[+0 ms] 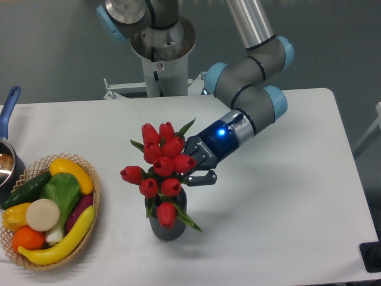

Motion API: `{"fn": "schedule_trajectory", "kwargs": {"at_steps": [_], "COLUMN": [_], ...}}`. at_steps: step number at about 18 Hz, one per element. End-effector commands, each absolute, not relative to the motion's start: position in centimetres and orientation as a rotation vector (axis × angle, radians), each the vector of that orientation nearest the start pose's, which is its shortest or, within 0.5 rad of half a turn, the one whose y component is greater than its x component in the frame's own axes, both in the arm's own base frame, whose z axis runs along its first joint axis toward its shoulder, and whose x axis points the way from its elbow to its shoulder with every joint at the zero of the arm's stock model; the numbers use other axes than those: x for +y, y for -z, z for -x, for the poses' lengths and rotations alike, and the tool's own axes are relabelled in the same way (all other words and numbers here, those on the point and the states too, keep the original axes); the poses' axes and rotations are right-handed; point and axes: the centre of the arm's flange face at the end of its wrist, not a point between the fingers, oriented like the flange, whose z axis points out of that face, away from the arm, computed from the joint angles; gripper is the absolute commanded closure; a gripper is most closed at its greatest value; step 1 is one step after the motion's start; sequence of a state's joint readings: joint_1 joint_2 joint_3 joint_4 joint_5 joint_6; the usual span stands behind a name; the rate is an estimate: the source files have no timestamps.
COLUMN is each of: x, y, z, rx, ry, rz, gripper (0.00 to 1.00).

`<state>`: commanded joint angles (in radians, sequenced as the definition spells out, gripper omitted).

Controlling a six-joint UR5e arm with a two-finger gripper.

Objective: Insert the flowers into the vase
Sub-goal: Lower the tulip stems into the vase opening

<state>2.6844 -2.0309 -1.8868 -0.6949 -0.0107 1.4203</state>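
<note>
The table is white. The arm slants down from the top toward the left, wrist tilted low, a blue light glowing on its dark end; white lettering there is too small to read. A wicker basket of toy vegetables sits at the left edge. The flowers stand with stems down in the vase, one bud drooping over its rim. The gripper is closed on the bunch just above the vase.
</note>
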Motion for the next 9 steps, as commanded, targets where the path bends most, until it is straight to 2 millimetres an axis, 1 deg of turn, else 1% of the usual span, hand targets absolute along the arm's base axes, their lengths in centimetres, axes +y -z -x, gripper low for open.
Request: {"fn": "schedule_trajectory", "kwargs": {"at_steps": [4, 5, 7, 9], "x": [45.9, 46.0, 46.1, 46.2], "y": [-27.0, -26.6, -25.8, -25.5], "z": [40.8, 40.8, 40.9, 40.9], "rx": [0.314, 0.318, 0.334, 0.344], "ry": [0.401, 0.397, 0.382, 0.375], "rz": [1.56, 1.585, 1.588, 1.585], "gripper": [0.72, 0.7, 0.68, 0.66]}}
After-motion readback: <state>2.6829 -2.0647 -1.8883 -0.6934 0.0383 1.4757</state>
